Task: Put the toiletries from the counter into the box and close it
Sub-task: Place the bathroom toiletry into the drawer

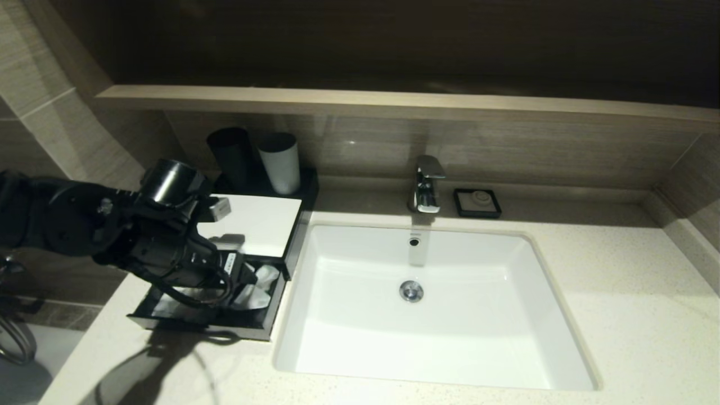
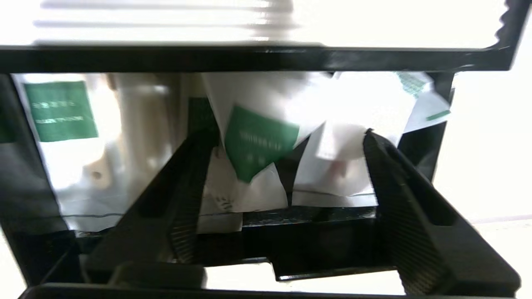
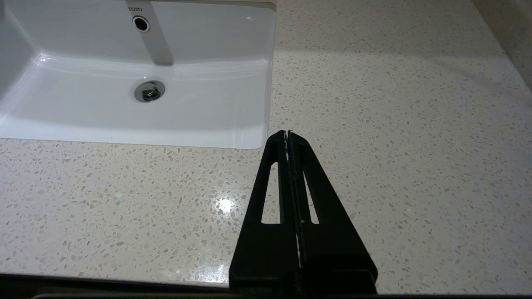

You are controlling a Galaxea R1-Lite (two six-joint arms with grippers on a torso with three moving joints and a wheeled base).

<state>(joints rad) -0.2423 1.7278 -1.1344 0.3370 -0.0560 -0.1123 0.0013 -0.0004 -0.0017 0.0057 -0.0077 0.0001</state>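
Left gripper (image 2: pixel 286 166) was down in the pulled-out drawer (image 1: pixel 256 327) of the box (image 1: pixel 256 225), fingers (image 2: pixel 183 195) spread apart, nothing between them. Box sat on the counter (image 1: pixel 630 315) left of the basin (image 1: pixel 450 349), drawer open. Toiletries (image 2: pixel 259 143) lay piled in the drawer: white sachets with green marks (one more sachet (image 2: pixel 60 110) at the side). Right gripper (image 3: pixel 287 137) hung over bare counter beside the basin's corner, fingers pressed together, holding nothing. Two cups (image 1: pixel 278 163) stood behind the box; soap dish (image 1: pixel 477 202) sat by the faucet (image 1: pixel 427 185).
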